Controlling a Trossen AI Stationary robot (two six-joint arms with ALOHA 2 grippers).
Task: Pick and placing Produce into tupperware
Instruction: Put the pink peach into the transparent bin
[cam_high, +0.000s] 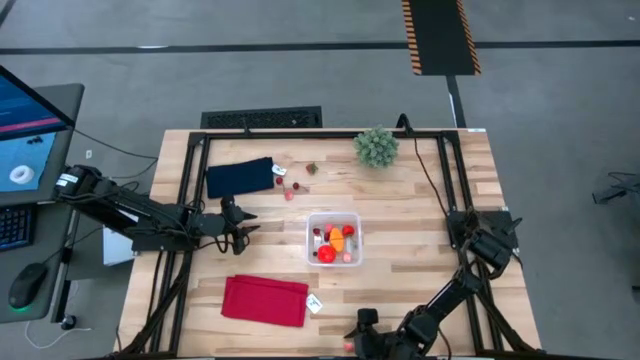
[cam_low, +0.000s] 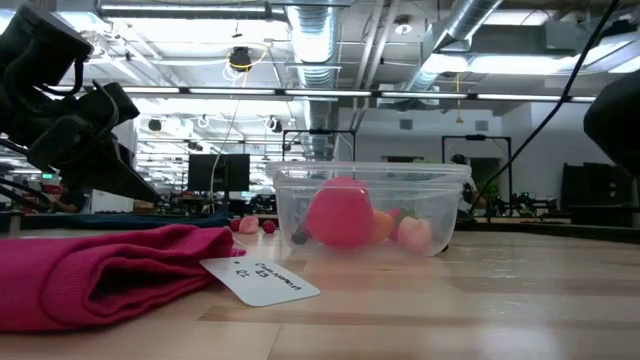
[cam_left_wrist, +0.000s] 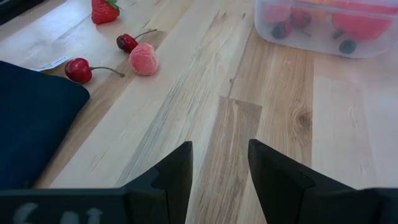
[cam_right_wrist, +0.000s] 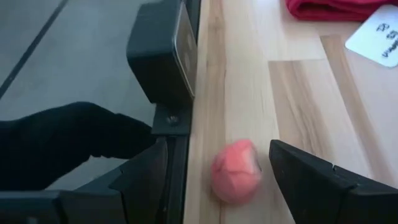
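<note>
Left pincer (cam_left_wrist: 219, 163) partly open over table, right pincer (cam_right_wrist: 217, 180) parted, low at table edge

A: Where is the small clear squarish plastic tupperware (cam_high: 334, 239) sitting?

B: Near the middle of the pale wooden bench (cam_high: 420, 215), with several small red, pink and orange toy produce pieces (cam_high: 334, 243) lying inside it.

A: And the produce outside it?

B: Two red toy cherries (cam_left_wrist: 79, 69), a pink toy berry (cam_left_wrist: 143, 59) and a red toy strawberry (cam_left_wrist: 104, 10) are lying between the tupperware and the folded navy cloth (cam_high: 240, 177). Another pink toy piece (cam_right_wrist: 236, 171) is lying at the bench's near edge, between the right tool's (cam_right_wrist: 214, 177) spread fingers.

A: The left tool (cam_high: 236, 225)?

B: It is hovering left of the tupperware, fingers apart.
</note>
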